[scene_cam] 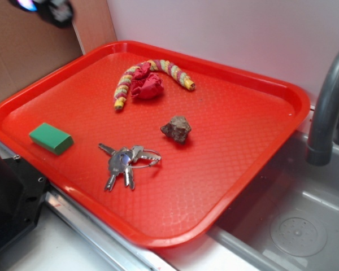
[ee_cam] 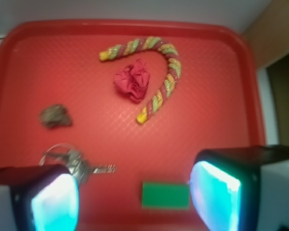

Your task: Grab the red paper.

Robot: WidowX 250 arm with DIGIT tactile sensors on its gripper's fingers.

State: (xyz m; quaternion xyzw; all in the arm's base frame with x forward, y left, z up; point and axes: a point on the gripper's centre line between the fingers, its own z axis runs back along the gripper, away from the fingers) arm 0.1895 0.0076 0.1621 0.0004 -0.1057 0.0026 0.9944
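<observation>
The red paper (scene_cam: pixel 147 84) is a small crumpled crimson wad on the red tray (scene_cam: pixel 248 180), tucked inside the curve of the striped knitted tube (scene_cam: pixel 158 66). In the wrist view the red paper (ee_cam: pixel 132 80) lies upper centre, well ahead of the jaws. My gripper (ee_cam: pixel 135 202) is open and empty, high above the tray's near side, with its glowing pads (ee_cam: pixel 214 195) wide apart. In the exterior view only a dark part of the gripper (scene_cam: pixel 48 8) shows at the top left corner.
A brown rock (scene_cam: pixel 177 129), a bunch of keys (scene_cam: pixel 124 162) and a green block (scene_cam: pixel 51 138) also lie on the tray. A grey sink (scene_cam: pixel 294 226) with a dark faucet (scene_cam: pixel 327 101) is to the right. A black box (scene_cam: pixel 5 197) stands at the left front.
</observation>
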